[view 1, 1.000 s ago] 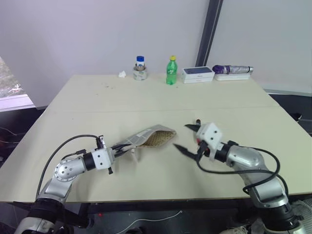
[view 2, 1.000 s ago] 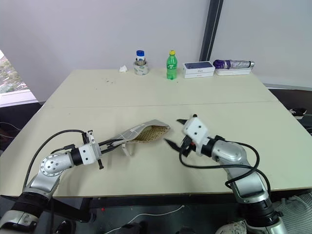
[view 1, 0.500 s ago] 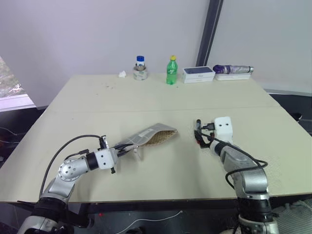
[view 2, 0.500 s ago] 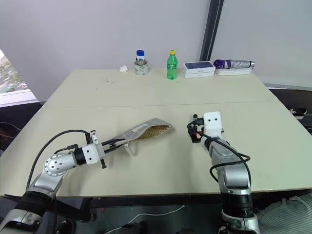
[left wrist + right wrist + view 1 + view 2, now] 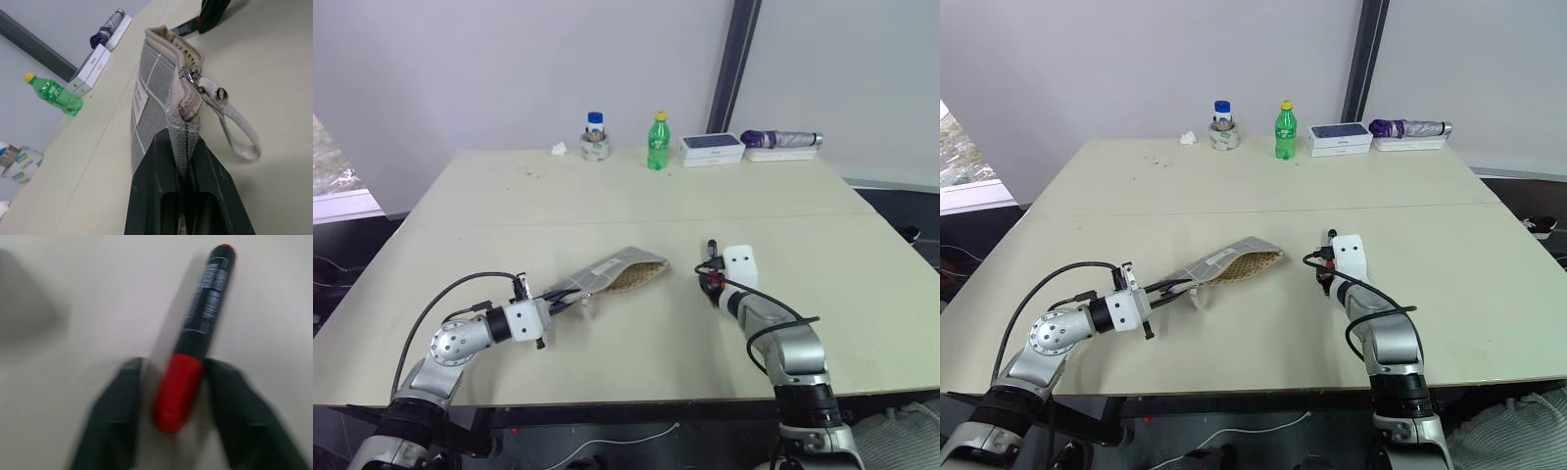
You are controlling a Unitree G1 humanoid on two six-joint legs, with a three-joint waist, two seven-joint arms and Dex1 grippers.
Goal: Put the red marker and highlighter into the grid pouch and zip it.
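- Grid pouch (image 5: 615, 274) held up off the table (image 5: 636, 211) by the left hand, its open mouth toward the right hand and its dotted lining showing.
- Left hand (image 5: 185, 161) clenched on the pouch's closed end seam, both black fingers (image 5: 151, 181) pressed against the fabric just below the zipper pull (image 5: 191, 77).
- Pale wrist loop (image 5: 239, 127) hanging from that pull, dangling in the air beside the pouch.
- Small white label (image 5: 139, 100) on the pouch's grey side, white grid lines crossing around it.
- Red marker (image 5: 195, 328) flat on the table, a short way beyond the pouch's open mouth, on the side away from the left hand.
- Right hand (image 5: 173, 406) low over the marker, one finger (image 5: 112, 416) on each side of the red cap; narrow gaps visible in the blur, so cannot tell whether grasping yet or merely straddling.
- Marker's black barrel pointing away from the right hand, red tip at the far end.
- Far beyond the pouch, along the back edge of the table: a blue-capped jar (image 5: 595, 137), a green bottle (image 5: 657, 143) with a yellow cap, a white box (image 5: 711, 149), and a purple folded umbrella (image 5: 778, 139) on a white tray.
- Small crumpled white scrap (image 5: 558, 150) just beside the jar.
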